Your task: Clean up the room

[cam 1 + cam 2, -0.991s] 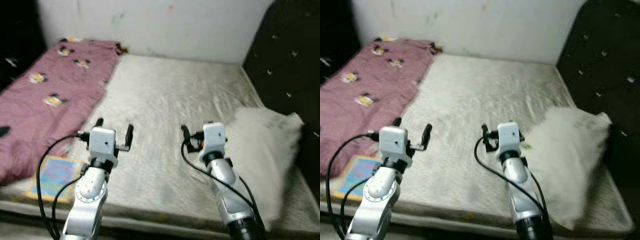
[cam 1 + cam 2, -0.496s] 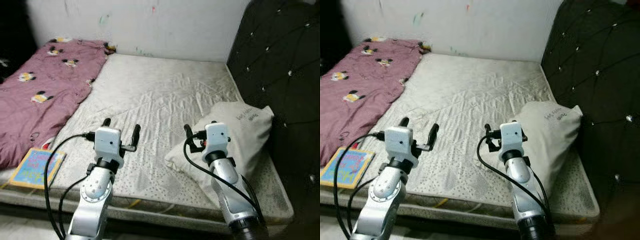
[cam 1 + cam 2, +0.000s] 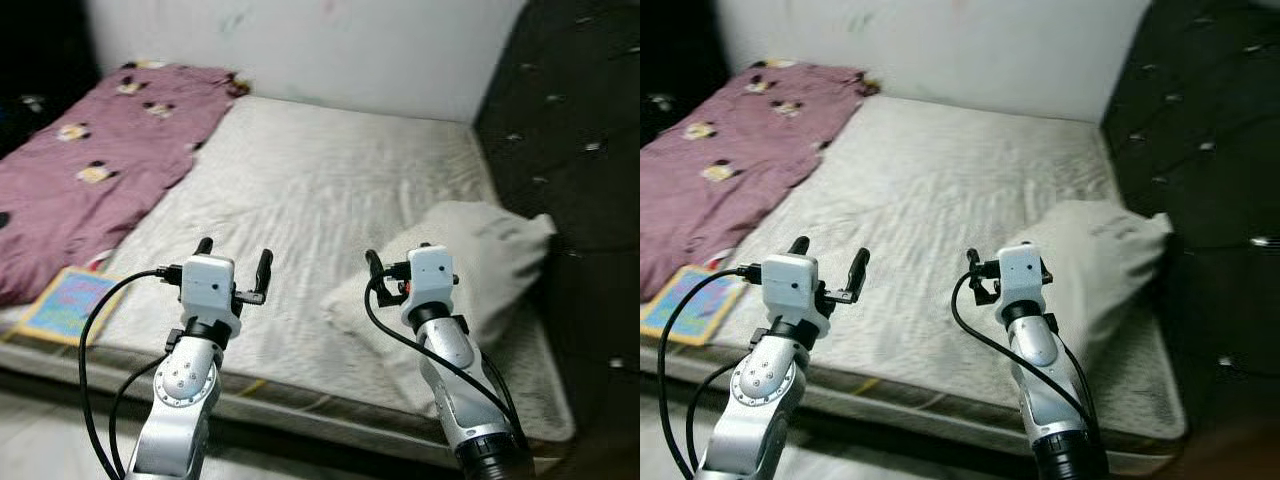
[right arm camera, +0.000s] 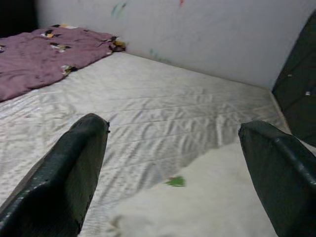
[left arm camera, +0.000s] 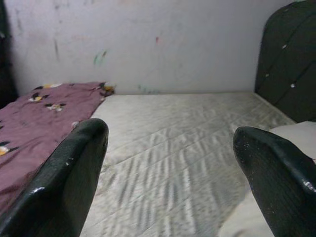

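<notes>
Left hand [image 3: 233, 266] and right hand [image 4: 173, 163] both spread, empty, over wrinkled quilted mattress [image 3: 330, 190]; soft white pillow [image 3: 480, 260] by tufted headboard [image 3: 570, 130].

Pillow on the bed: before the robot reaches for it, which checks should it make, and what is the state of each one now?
1. Right gripper open: ok.
2. Left gripper open and holding nothing: ok.
3. Pillow lies before the right gripper: ok.
4. Nothing lies on the pillow: ok.
5. Pillow near the dark headboard; whether they touch: cannot tell.
6. Colourful book at the mattress edge beside the purple blanket, not yet tidied: not ok.
</notes>
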Motion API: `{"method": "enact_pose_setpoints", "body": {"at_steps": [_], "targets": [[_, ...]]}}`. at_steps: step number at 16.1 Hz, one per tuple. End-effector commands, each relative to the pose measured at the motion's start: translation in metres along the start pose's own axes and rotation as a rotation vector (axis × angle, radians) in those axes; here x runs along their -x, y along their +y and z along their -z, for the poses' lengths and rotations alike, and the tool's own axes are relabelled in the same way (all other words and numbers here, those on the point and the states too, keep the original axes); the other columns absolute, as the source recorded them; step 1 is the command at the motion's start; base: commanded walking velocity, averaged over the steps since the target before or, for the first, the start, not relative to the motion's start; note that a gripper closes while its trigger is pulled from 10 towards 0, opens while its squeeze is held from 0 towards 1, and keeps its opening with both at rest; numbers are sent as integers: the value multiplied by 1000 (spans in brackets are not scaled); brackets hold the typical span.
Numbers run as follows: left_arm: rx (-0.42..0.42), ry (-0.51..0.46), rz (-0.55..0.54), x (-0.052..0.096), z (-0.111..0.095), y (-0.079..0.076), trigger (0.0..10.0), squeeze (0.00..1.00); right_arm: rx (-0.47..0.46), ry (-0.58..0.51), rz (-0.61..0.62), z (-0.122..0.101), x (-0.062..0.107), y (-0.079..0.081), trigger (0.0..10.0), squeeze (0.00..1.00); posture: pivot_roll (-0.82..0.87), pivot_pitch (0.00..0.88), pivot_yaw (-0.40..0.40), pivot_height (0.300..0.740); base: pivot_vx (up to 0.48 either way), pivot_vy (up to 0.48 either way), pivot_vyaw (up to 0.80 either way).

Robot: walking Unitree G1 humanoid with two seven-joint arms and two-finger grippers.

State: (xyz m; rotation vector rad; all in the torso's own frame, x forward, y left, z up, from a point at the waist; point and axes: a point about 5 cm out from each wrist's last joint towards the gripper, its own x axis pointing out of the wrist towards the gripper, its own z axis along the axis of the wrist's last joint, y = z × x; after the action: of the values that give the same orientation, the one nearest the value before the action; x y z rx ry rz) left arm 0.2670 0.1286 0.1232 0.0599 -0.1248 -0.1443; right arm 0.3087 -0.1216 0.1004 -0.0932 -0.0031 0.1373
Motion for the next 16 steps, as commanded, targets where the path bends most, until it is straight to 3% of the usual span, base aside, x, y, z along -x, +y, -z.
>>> {"method": "enact_pose_setpoints", "body": {"at_steps": [1,3,11,14,16], "targets": [[-1,-5,6,-2,-3,-4,10000,0,12,-11,12,-4,-1,-6,10000,0,-12,47,-41,740,0,-334,0],[-2,-8,8,-3,-3,-5,10000,0,14,-10,13,-4,-2,-6,10000,0,-13,46,-42,740,0,-324,0],[43,-28,21,-3,-4,-6,10000,0,16,-8,14,-4,-3,-6,10000,0,-12,44,-44,740,0,0,0],[50,-28,20,-3,-4,-7,10000,0,15,-3,19,-3,-3,-7,10000,0,-13,46,-44,740,0,0,-800],[-22,6,-37,-2,-1,-6,10000,0,19,-3,21,-3,-3,-8,10000,0,-14,46,-45,740,0,0,-800]]}}
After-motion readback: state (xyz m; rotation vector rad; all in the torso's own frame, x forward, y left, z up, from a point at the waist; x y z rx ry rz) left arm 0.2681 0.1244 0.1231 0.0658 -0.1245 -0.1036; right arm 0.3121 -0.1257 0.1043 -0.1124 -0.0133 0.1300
